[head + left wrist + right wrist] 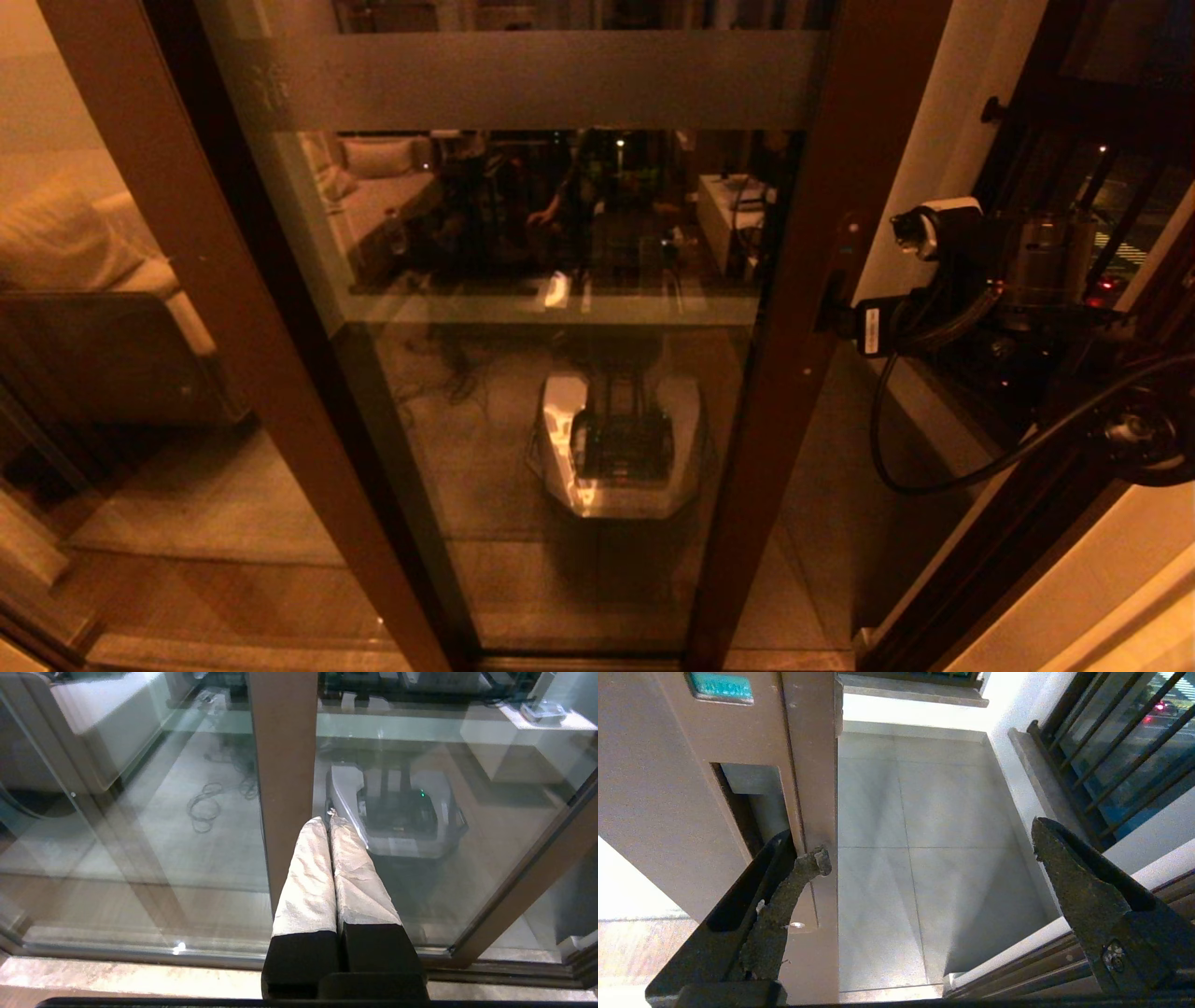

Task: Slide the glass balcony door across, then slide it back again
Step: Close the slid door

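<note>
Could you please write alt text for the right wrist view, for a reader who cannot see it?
The open right gripper sits at the edge of the door, one finger hooked at its recessed handle, the other apart over the tiled balcony floor. A dark railing runs along the far side.

glass balcony door (560, 373) cut off top and bottom, frosted band (523, 79) characters illegible, left claw (327, 820) unseen from head

Right gripper (929, 849) spread wide. One fingertip (810, 863) hooked at the door (668, 788) stile edge, just below the recessed handle (752, 798); other finger out over the balcony floor (924, 835). Railing (1106, 751) beyond. Teal sticker (720, 687) above handle.
</note>
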Tool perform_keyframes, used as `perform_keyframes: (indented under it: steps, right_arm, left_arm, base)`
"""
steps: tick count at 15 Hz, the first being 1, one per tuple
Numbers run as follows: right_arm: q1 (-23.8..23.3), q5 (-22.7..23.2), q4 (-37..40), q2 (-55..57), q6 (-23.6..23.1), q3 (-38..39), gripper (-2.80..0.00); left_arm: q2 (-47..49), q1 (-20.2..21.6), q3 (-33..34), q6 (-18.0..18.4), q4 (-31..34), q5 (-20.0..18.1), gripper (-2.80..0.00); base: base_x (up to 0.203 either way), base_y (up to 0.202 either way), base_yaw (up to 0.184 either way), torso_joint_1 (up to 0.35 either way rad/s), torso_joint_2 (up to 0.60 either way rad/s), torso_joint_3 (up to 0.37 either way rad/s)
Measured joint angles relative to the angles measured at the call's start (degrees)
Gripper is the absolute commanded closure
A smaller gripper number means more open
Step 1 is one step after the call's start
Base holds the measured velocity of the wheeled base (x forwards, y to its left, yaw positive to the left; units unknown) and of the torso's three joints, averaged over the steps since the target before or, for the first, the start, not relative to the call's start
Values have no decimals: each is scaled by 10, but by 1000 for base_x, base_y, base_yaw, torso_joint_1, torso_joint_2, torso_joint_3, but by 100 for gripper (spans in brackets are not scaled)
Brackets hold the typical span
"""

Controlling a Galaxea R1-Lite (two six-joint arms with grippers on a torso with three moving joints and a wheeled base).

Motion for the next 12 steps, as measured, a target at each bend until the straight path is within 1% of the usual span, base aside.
perform_keyframes:
  steps: [12]
  right_arm:
    - [-34,-1,2,-2,-3,5,-280]
  left_arm:
    - [0,0,0,0,0,0,0]
  base:
    - [0,0,0,0,0,0]
